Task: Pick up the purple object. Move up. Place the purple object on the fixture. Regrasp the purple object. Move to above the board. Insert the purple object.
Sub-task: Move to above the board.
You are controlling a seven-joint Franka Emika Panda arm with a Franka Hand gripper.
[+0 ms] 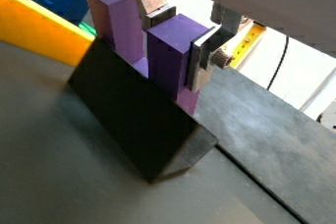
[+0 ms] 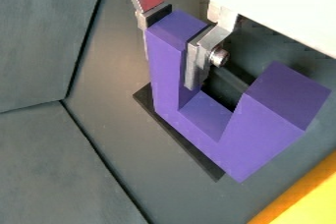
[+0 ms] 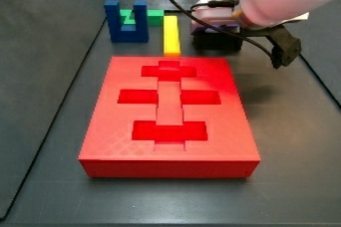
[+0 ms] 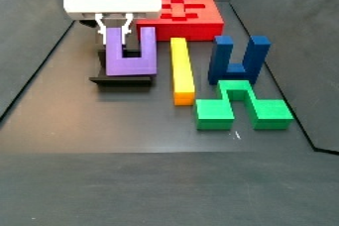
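Both wrist views look down from very close at the gripper (image 1: 178, 43) (image 2: 174, 39) and the purple object (image 1: 147, 49) (image 2: 217, 105). A side view looks across the board (image 3: 170, 109) toward the gripper (image 3: 220, 24). A side view faces the other way, with the board (image 4: 189, 12) at the back and the gripper (image 4: 121, 30) nearer.

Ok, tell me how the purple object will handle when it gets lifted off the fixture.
The purple object looks like rigid, smooth plastic, so probably stiff and light, perhaps slippery. The gripper straddles one prong only, so it might swing off-centre when lifted from the fixture.
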